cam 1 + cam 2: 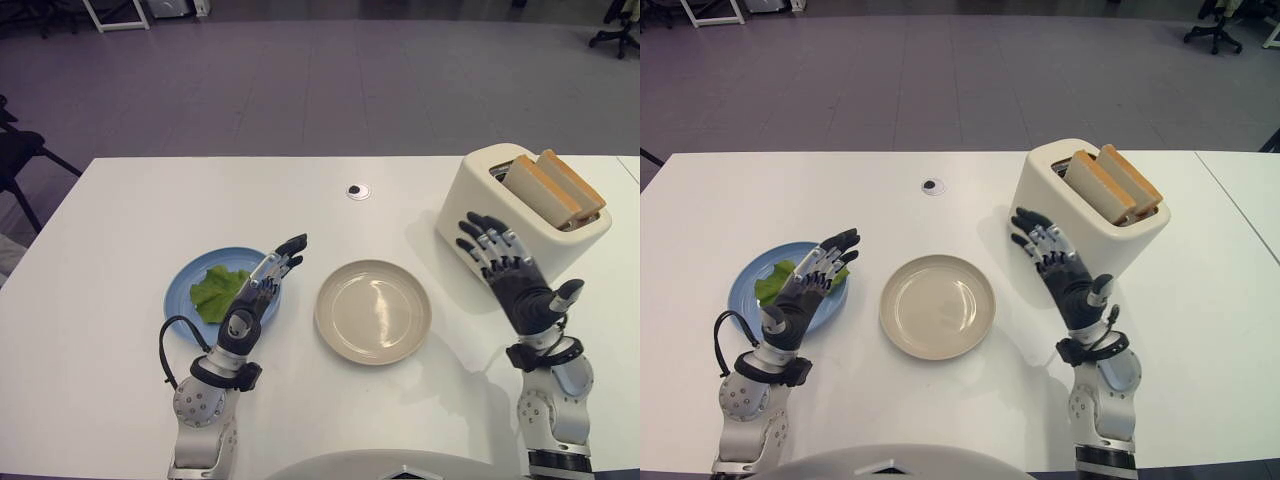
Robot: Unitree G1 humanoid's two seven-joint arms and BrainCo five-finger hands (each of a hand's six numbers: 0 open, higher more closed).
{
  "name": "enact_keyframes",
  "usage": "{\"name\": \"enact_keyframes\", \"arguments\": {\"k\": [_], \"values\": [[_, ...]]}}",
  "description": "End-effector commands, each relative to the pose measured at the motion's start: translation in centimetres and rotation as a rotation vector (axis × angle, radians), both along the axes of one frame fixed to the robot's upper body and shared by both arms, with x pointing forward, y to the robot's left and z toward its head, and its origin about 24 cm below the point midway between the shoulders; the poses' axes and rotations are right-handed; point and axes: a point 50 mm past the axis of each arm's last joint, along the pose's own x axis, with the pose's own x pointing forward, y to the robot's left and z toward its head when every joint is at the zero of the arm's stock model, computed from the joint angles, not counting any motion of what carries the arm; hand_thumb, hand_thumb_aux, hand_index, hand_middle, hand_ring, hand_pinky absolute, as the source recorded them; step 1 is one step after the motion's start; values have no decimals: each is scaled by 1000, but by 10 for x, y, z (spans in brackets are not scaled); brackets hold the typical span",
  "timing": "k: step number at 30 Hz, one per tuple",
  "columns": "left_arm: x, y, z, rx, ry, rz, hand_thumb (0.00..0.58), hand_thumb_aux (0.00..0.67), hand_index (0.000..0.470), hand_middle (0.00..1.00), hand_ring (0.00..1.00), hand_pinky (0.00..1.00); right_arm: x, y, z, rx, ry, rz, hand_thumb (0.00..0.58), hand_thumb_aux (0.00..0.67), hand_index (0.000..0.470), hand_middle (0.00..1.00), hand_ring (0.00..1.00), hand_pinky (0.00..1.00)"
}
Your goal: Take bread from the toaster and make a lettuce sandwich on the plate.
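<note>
First step: the right hand (512, 270), wide open and empty, is by the toaster (472, 200). Next it must pinch a bread slice (535, 190) (two stick up).

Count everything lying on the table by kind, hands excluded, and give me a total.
Plates: 2, the blue plate and the beige plate
Bread slices: 2, both standing in the toaster
Toaster: 1
Lettuce leaf: 1, on the blue plate
Small round disc: 1
Total: 7
</note>
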Motion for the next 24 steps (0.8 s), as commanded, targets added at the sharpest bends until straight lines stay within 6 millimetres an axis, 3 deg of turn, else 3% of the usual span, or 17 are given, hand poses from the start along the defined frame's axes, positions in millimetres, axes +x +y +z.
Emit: {"name": "enact_keyframes", "arguments": {"k": [1,3,6,7,8,13,14,15,16,24], "values": [[-2,-5,-3,17,18,-11,0,0,0,0,0,0,18,-50,61,-291,-162,-297,0,0,0,0,0,0],[-2,-9,-4,20,19,-16,0,0,0,0,0,0,29,-76,68,-471,-138,-467,0,0,0,0,0,0],[0,-13,-4,24,16,-30,0,0,0,0,0,0,39,-106,50,-805,-64,-664,9,5,4,0,0,0],[0,-14,-4,25,15,-34,0,0,0,0,0,0,41,-113,41,-873,-35,-692,268,179,125,0,0,0],[1,-15,-4,26,15,-37,0,0,0,0,0,0,43,-118,34,-916,-11,-710,491,407,286,0,0,0],[1,-16,-5,28,17,-36,0,0,0,0,0,0,53,-139,18,-897,65,-777,443,344,241,0,0,0],[1,-16,-5,29,17,-37,0,0,0,0,0,0,54,-142,16,-890,76,-785,403,300,210,0,0,0],[1,-16,-5,29,18,-37,0,0,0,0,0,0,56,-145,14,-883,89,-789,268,179,125,0,0,0],[1,-16,-5,29,18,-37,0,0,0,0,0,0,57,-147,12,-882,95,-792,175,110,77,0,0,0],[0,-15,-6,27,18,-32,0,0,0,0,0,0,64,-151,18,-829,47,-793,164,102,72,0,0,0]]}}
